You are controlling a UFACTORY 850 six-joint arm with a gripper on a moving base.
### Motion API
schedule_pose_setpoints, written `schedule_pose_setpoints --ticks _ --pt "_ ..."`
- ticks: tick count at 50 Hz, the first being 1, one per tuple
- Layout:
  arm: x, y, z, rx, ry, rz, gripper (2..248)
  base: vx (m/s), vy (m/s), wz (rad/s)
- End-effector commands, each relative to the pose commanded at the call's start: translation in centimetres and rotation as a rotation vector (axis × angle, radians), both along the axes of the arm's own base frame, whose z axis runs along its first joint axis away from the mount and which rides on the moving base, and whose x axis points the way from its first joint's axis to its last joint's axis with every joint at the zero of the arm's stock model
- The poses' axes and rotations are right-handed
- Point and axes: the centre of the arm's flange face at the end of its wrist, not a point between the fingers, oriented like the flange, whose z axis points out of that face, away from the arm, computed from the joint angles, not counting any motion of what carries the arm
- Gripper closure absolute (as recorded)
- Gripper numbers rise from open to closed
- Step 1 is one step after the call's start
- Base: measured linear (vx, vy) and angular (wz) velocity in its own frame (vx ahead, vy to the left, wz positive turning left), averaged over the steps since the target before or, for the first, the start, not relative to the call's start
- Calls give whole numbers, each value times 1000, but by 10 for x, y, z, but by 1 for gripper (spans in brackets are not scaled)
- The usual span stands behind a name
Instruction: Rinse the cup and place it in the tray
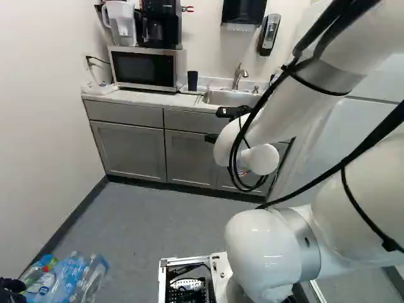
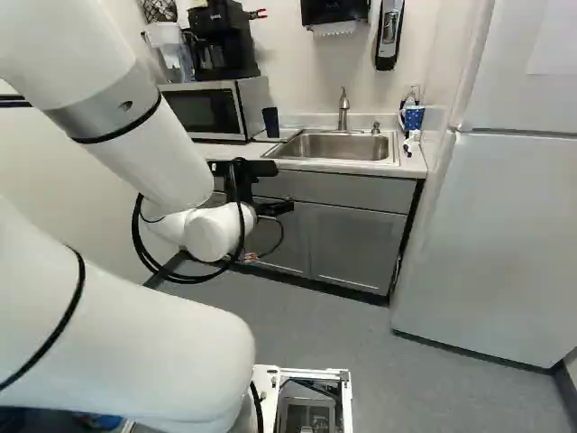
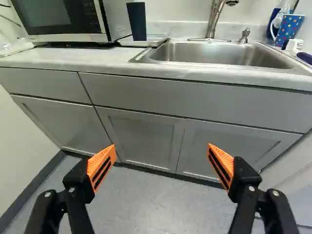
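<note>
L & R base cams look ahead, a bit down, from behind my arm [image 2: 117, 334]; both share sink [image 2: 389, 152] & microwave [image 2: 203, 110], tho arm prob. hides some sink in L. Wrist cam faces same counter [image 3: 73, 56], closer.

- cup [image 3: 137, 21]: super dark navy, pretty much plain all over
- tray [image 3: 146, 43]: whitish
- the mug [image 3: 289, 30]: fun one, blue with multicoloured polka dots
- gripper [image 2: 285, 188]: black, with bright orange pads [image 3: 101, 165] that have black stripes
- arm [image 2: 135, 338]: glossy white, grey bands, black cables
- sink [image 3: 219, 54] and faucet [image 3: 215, 18]: silvery metal
- microwave [image 3: 68, 38]: silver trim, black door
- coffee maker [image 2: 221, 41]: black
- counter [image 3: 73, 56]: pale, kinda mottled grey
- cabinets [image 3: 141, 136]: flat grey
- floor [image 1: 158, 221]: mottled blue-grey
- baseboard [image 1: 76, 211]: near black
- fridge [image 2: 487, 234]: light grey, no fancy stuff, just solid
- bottles [image 1: 69, 278]: clear with blue bits
</note>
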Motion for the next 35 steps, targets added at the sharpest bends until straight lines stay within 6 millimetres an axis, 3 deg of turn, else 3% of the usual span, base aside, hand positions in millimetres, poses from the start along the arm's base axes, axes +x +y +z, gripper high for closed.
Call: schedule_pose_setpoints --ticks 35 --pt "-17 6 -14 0 -39 20 3 0 0 0"
